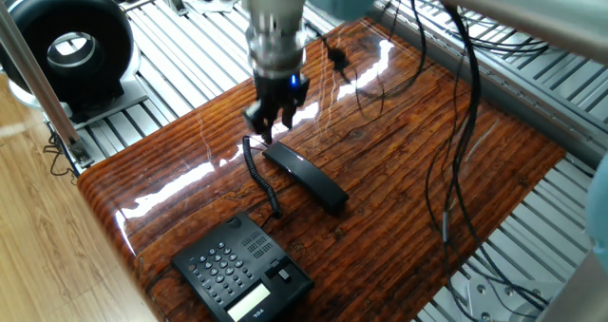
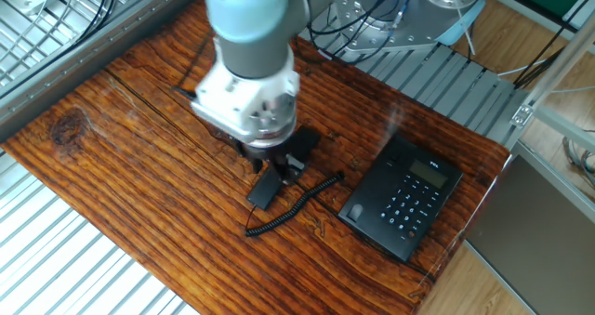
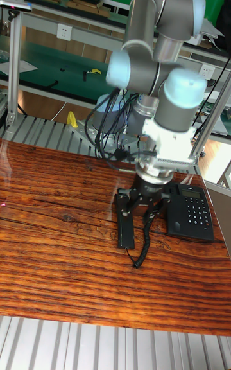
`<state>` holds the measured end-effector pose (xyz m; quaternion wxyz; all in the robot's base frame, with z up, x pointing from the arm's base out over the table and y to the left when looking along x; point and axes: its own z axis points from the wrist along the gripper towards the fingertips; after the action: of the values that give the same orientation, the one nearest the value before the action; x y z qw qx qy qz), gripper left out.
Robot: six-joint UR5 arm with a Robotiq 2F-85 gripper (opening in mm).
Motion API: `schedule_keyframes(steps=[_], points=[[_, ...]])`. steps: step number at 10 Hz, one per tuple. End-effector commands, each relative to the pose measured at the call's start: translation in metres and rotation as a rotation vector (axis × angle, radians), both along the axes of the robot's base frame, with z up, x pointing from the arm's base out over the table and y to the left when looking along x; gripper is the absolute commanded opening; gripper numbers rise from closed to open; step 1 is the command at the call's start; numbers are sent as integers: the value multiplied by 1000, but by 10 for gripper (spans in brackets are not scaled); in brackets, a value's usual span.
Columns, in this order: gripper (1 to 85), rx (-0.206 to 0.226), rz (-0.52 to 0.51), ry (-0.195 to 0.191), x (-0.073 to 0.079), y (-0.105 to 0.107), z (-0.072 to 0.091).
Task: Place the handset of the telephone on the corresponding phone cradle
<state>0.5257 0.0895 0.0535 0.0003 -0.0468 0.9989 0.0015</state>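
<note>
The handset [image 1: 305, 176] lies flat on the wooden counter [image 1: 427, 170], middle of the frame in one fixed view, its long axis running from upper left down to lower right. Its coiled cord [image 1: 261, 180] trails off the upper-left end toward the telephone [image 1: 242, 268] at the bottom of the frame. The cradle [image 1: 281, 273] beside the keypad sits empty, well apart from the handset.

The gripper [image 1: 264, 130] hangs just above that upper-left, cord end of the handset, not over its middle. In the tall fixed view the jaws look spread, the fingers [image 3: 124, 207] still above the bar and grasping nothing. I'd judge the grasp needs them across the bar's narrow width before closing.
</note>
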Motion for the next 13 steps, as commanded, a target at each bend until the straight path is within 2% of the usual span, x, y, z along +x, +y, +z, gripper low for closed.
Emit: schedule_keyframes(steps=[1,2,3,5,8,10,13], points=[[497,-52,55,37,-29,-18,-25],[580,7,59,3,-19,-5,-24],[667,13,53,-6,-15,-4,-23],[660,4,2,25,-24,-6,-25],[643,-13,-9,46,-29,-16,-32],[643,-8,-36,49,-27,-14,-35],[597,-2,-125,93,-35,-12,-36]])
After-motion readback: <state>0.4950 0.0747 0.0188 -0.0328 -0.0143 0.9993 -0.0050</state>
